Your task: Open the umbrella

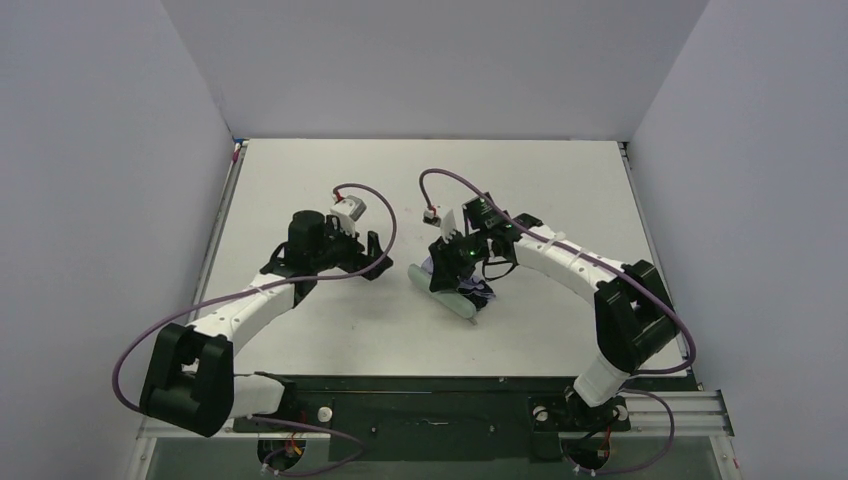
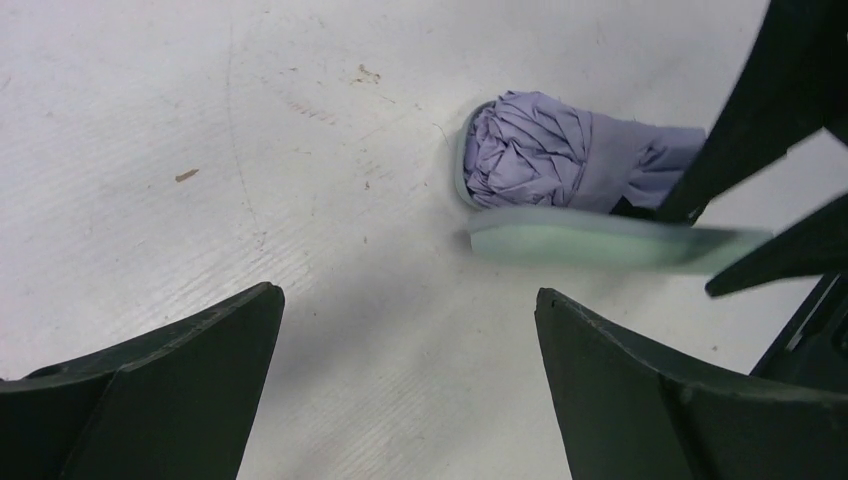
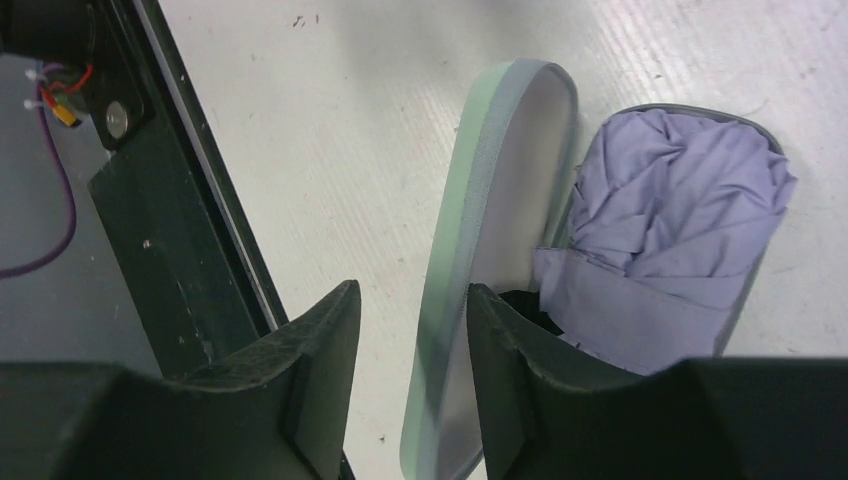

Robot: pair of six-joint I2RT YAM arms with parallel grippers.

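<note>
Straddles the pale green lid (image 3: 515,170), raised on edge, with the right fingers (image 3: 510,370) set slightly apart: touches the lid on one side, leaves a strip of bare desk (image 3: 330,130) visible on the other. Holds the left fingers (image 2: 200,370) wide apart above the desk, gripping nothing. Shows the umbrella (image 3: 680,210) folded, lavender fabric bundled, lying in the case half just beside the lid, ahead of the left fingers, near the desk centre.
</note>
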